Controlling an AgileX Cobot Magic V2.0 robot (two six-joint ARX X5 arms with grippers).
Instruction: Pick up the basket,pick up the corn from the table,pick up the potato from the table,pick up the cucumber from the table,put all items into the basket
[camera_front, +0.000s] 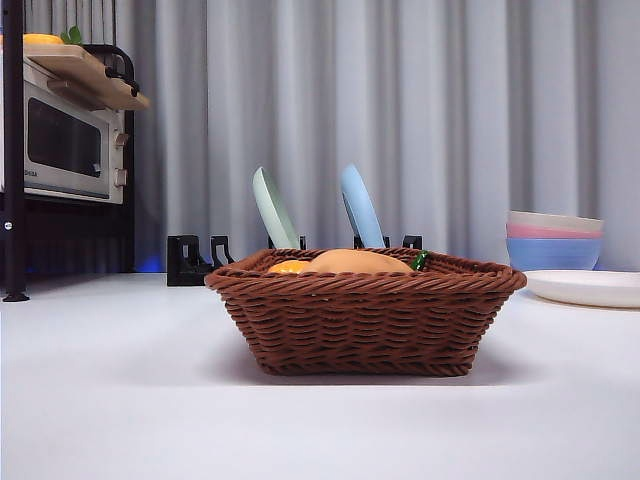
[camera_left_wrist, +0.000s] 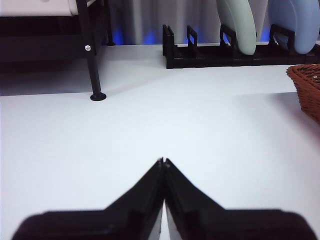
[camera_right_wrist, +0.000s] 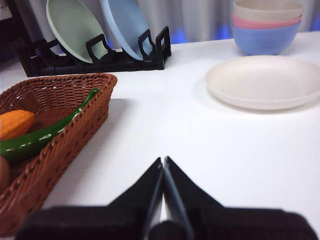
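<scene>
The brown woven basket (camera_front: 365, 318) stands on the white table (camera_front: 120, 400), mid-table. Inside it lie the tan potato (camera_front: 357, 262), the orange corn (camera_front: 288, 267) and the green cucumber (camera_front: 420, 261), only their tops showing over the rim. In the right wrist view the cucumber (camera_right_wrist: 42, 135) leans along the basket wall (camera_right_wrist: 75, 135) beside the corn (camera_right_wrist: 15, 123), with an edge of the potato (camera_right_wrist: 4, 172). My right gripper (camera_right_wrist: 164, 161) is shut over bare table beside the basket. My left gripper (camera_left_wrist: 163, 161) is shut over bare table, the basket corner (camera_left_wrist: 306, 87) off to one side.
A black rack (camera_front: 190, 262) behind the basket holds a green plate (camera_front: 274, 208) and a blue plate (camera_front: 360, 206). Stacked bowls (camera_front: 555, 240) and a white plate (camera_front: 590, 288) sit at the right. A shelf with a toaster oven (camera_front: 62, 140) stands at the left.
</scene>
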